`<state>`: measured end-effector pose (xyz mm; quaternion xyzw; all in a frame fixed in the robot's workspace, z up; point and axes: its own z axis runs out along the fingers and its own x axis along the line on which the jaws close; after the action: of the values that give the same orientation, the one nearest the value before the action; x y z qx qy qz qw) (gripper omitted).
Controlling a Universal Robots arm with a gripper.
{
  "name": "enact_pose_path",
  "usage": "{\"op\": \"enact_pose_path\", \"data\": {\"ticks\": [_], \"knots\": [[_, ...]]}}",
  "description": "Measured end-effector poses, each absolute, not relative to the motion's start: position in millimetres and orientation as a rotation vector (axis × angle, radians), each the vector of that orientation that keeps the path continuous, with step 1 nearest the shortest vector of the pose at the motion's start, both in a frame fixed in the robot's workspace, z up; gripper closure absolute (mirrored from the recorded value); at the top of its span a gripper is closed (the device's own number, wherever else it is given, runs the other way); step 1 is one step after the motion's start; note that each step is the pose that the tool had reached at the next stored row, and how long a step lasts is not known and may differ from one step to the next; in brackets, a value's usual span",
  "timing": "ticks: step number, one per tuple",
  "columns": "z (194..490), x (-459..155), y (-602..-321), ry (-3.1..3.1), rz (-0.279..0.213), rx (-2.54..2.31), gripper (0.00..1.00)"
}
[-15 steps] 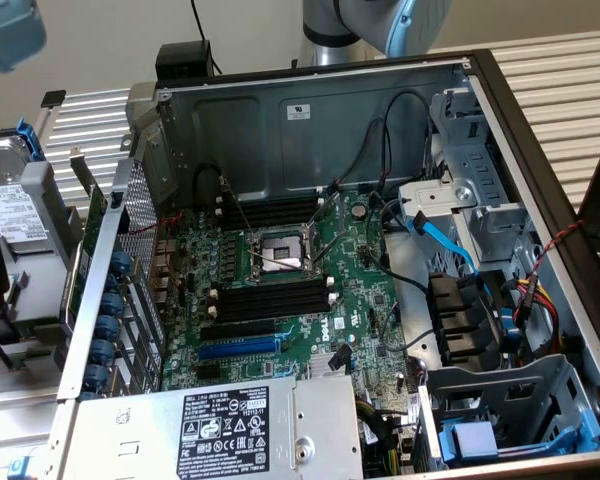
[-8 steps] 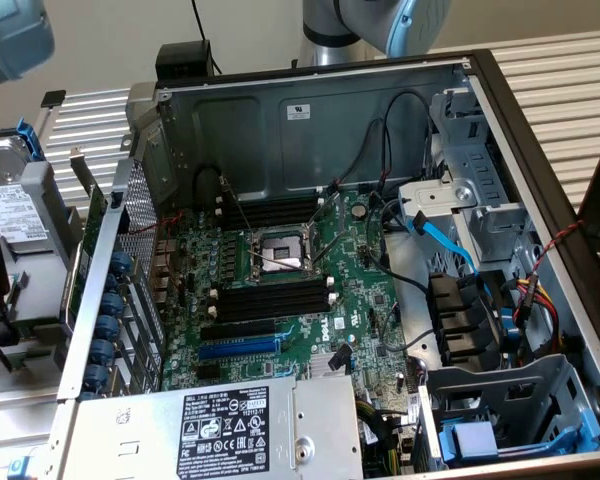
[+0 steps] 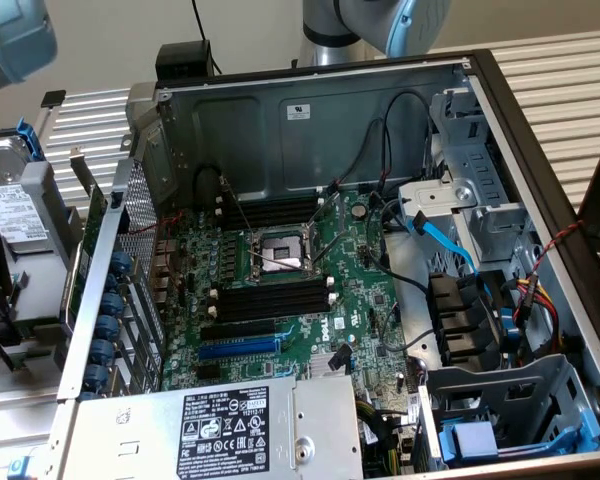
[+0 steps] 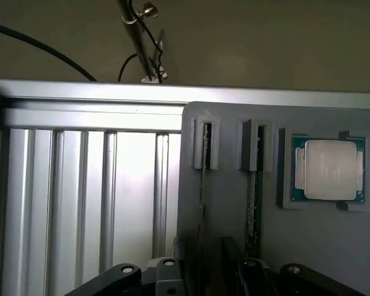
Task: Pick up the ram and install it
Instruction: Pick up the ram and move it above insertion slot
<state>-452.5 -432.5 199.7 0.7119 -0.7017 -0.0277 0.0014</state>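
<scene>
The ram [image 4: 253, 203] stands on edge in a narrow slot of a grey holder block [image 4: 228, 203], showing as a thin dark green strip. A second thin stick [image 4: 202, 185] stands in the neighbouring slot. My gripper [image 4: 209, 280] hovers over the holder, its black linkages spread wide and the left stick between them. In the exterior view the open computer case [image 3: 540, 150] lies on its side, with empty black memory slots [image 3: 270, 300] on the green motherboard [image 3: 360, 290]. The arm's grey and blue joints [image 3: 390, 25] show beyond the case.
A silver processor chip [image 4: 328, 169] sits in a recess of the holder beside the sticks. Ribbed aluminium tabletop [image 4: 80, 197] lies beside the holder. In the case are an open CPU socket [image 3: 280, 250], a blue expansion slot [image 3: 238, 348], a power supply [image 3: 220, 430], blue cables [image 3: 450, 245] and drive cages [image 3: 500, 400].
</scene>
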Motion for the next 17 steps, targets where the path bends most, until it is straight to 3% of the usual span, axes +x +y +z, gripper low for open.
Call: {"op": "enact_pose_path", "data": {"ticks": [17], "knots": [[197.3,-453.1,-431.8,-2.209,-0.070,2.241,0.64]]}}
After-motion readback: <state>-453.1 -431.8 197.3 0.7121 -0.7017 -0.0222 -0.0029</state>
